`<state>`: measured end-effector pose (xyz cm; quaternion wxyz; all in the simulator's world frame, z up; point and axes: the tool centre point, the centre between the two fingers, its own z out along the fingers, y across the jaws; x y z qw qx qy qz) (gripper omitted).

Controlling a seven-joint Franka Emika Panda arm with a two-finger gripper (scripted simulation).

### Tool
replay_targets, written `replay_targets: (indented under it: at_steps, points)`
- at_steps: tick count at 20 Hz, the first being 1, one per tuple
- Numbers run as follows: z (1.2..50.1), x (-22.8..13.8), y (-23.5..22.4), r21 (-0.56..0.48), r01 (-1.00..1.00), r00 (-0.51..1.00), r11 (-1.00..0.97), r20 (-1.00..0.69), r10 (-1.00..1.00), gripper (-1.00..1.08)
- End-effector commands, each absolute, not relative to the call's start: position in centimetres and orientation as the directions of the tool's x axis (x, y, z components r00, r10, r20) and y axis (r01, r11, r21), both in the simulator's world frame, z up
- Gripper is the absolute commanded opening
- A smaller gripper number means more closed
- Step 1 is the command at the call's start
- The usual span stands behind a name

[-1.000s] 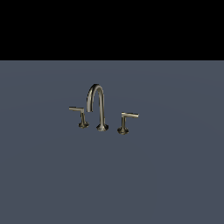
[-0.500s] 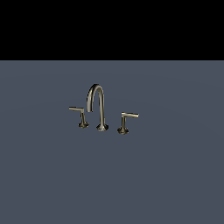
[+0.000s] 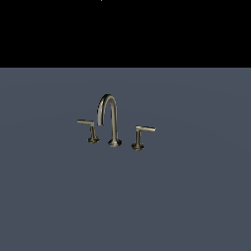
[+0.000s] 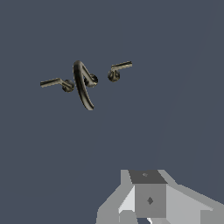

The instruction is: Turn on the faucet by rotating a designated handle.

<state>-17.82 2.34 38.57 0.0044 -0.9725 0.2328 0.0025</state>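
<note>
- nothing has moved since earlier; faucet (image 3: 112,122) stands alone on the tabletop (image 3: 196,196).
- handle (image 3: 141,136) untouched, bar jutting right.
- pincer (image 4: 146,210) well off it; grip state: cannot tell.

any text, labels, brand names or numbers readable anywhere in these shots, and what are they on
None: no readable text in either view.
Dull brass-grey metal faucet with arched spout: bare metal, no marking.
Its short lever handle with the bar jutting to the exterior view's right: no marking.
Plain slate-grey surface: unmarked.
Grey end effector: one small dark diamond mark, no letters.
</note>
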Motion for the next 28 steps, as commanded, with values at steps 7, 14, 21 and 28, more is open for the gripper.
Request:
replay_targets:
  at_steps: [7, 14, 21, 28]
  points:
    - [33.7, -13.8, 2.8, -0.008, -0.635, 0.772, -0.772, -0.008, -0.635, -1.0]
    - [29.8, -10.5, 2.4, -0.008, -0.761, 0.649, -0.649, -0.009, -0.761, -1.0]
    - [26.0, -7.4, 1.5, -0.007, -0.861, 0.508, -0.508, -0.009, -0.861, -1.0]
    - [22.1, -4.4, 0.0, -0.005, -0.936, 0.352, -0.352, -0.008, -0.936, -1.0]
